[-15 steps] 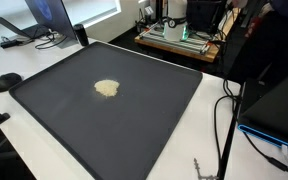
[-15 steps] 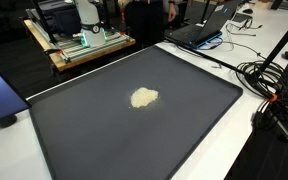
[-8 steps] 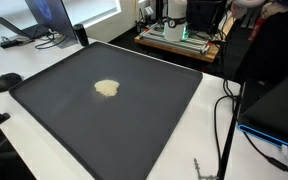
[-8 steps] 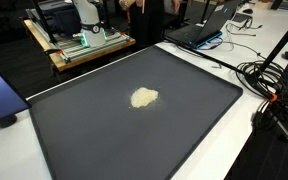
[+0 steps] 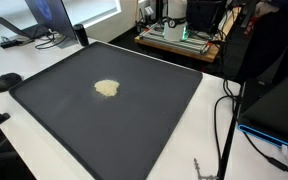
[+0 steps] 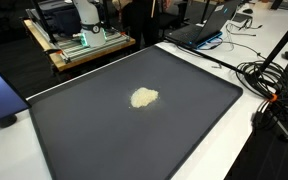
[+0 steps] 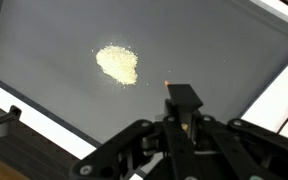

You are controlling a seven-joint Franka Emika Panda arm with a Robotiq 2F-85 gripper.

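Wide black flat tray (image 5: 134,125) covers most of a white table (image 5: 39,62). A small pale yellow pile of crumbs (image 7: 117,64) sits near its middle, maybe so nothing spills off. A black metal claw (image 7: 182,97) hangs above, just beside the pile, pinched shut on a small dark object.

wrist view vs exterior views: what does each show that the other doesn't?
Wrist view only: the gripper, jaws shut on a small dark object, hanging over the tray with the pile off to one side of its tip.
Exterior views only: the surroundings, namely a laptop, cables on the white table, and a wooden cart with equipment behind. No gripper is in frame.
Both: the dark tray with a small pile of pale crumbs near its middle.
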